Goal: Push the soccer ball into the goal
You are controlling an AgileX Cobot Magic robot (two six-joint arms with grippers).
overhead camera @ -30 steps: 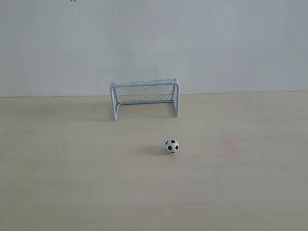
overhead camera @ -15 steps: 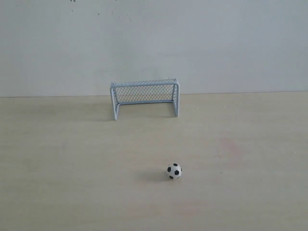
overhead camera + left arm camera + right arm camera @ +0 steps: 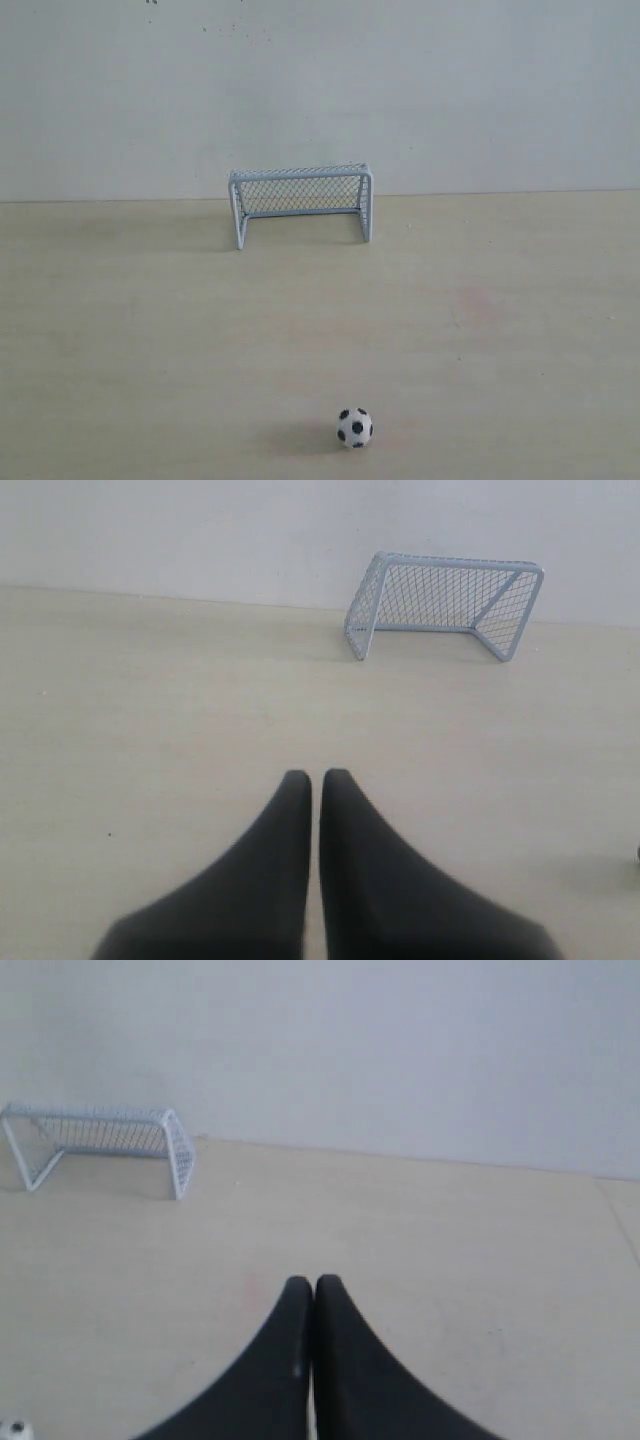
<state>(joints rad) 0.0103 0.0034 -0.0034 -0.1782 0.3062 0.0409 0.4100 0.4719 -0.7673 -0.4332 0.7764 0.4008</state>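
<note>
The soccer ball (image 3: 355, 427) lies on the pale tabletop near the front edge of the exterior view, far in front of the goal (image 3: 301, 203), which stands at the back against the wall. A sliver of the ball (image 3: 13, 1429) shows at the edge of the right wrist view. The goal (image 3: 446, 602) also appears in the left wrist view and the goal (image 3: 105, 1144) in the right wrist view, its mouth facing the table. My left gripper (image 3: 316, 777) is shut with nothing in it. My right gripper (image 3: 314, 1282) is shut and empty too. Neither gripper appears in the exterior view.
A plain white wall (image 3: 320, 90) rises right behind the goal. The wooden tabletop (image 3: 150, 330) stretches wide on both sides, with a faint pink stain (image 3: 475, 300) to the right of the middle.
The ball has rolled steadily toward the front of the table, away from the goal, from mid-table to near the front edge. The goal has stayed put.
</note>
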